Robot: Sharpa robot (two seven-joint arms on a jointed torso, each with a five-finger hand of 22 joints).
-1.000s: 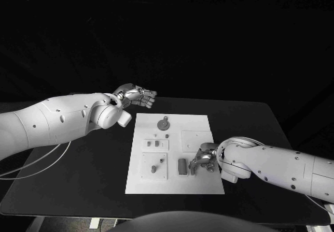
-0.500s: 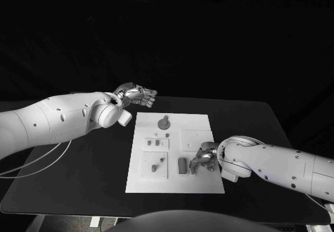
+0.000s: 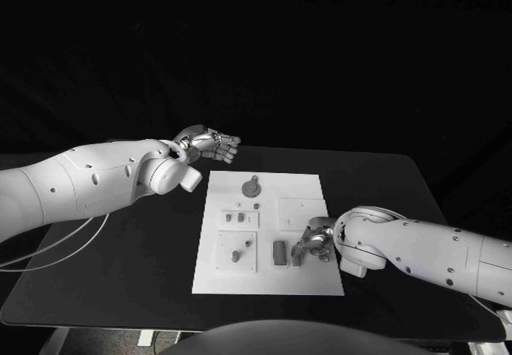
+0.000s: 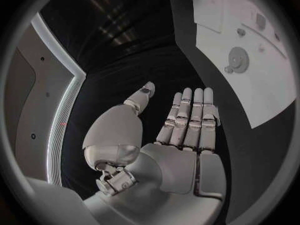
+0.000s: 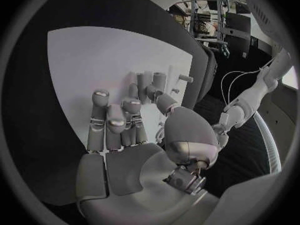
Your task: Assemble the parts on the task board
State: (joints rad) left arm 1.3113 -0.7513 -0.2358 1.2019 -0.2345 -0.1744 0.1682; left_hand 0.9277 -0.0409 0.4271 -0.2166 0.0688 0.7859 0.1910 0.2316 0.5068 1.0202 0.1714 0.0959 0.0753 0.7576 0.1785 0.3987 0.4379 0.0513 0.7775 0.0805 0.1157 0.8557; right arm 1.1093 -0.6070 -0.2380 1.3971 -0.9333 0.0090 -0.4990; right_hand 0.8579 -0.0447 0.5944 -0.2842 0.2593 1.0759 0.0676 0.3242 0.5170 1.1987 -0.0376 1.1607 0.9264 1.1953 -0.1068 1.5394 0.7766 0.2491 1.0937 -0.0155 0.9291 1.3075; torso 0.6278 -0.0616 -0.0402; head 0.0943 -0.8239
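The white task board (image 3: 267,281) lies mid-table with grey parts on it: a round toothed piece (image 3: 251,188) at the far end, two small pieces (image 3: 236,218) in a raised square, a peg (image 3: 236,257) and a long block (image 3: 280,253) near the front. My right hand (image 3: 313,244) is low over the board just right of the long block (image 5: 149,80). Its thumb and one curled finger reach toward the block, and contact is unclear. My left hand (image 3: 211,146) hovers beyond the board's far left corner, fingers straight, holding nothing. The left wrist view shows the toothed piece (image 4: 238,59).
A blank raised square (image 3: 301,211) sits on the board just beyond my right hand. Black tabletop (image 3: 128,274) runs all round the board, with its edges near the front and right. My left forearm (image 3: 86,185) spans the table's left side.
My right hand has barely moved. The left hand has stayed where it was.
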